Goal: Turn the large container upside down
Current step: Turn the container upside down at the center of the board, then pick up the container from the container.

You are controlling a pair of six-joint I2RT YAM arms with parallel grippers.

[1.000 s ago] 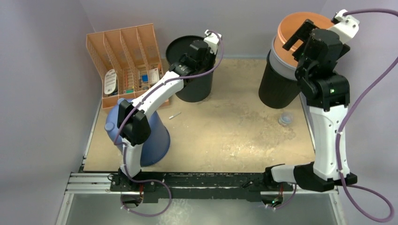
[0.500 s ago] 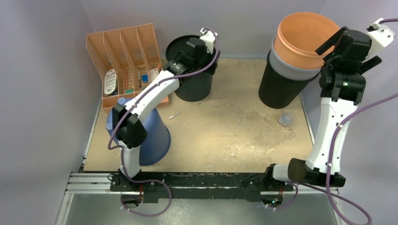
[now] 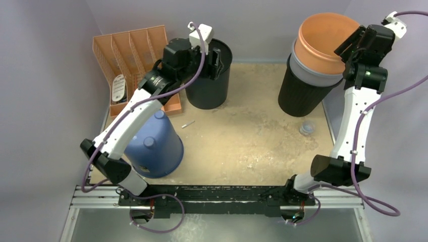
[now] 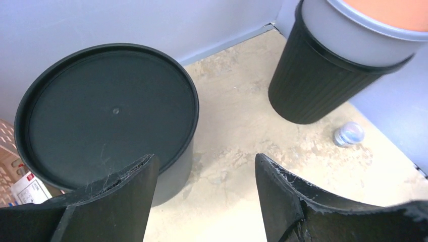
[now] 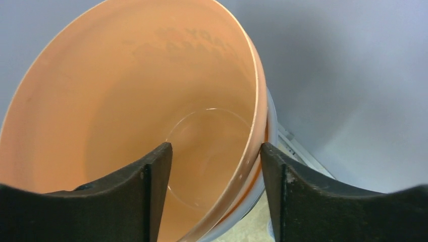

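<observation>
From above, on the sandy tabletop, the orange bucket is seen nested mouth-up at far right, apparently not yet inverted. In the left wrist view, the left gripper is held spread and empty above a flat-topped black container. In the right wrist view, the right gripper is spread astride the bucket's rim.

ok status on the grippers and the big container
Both open: left gripper by black container, right gripper at orange bucket rim. Container mouth up. Nothing blocking it.
</observation>
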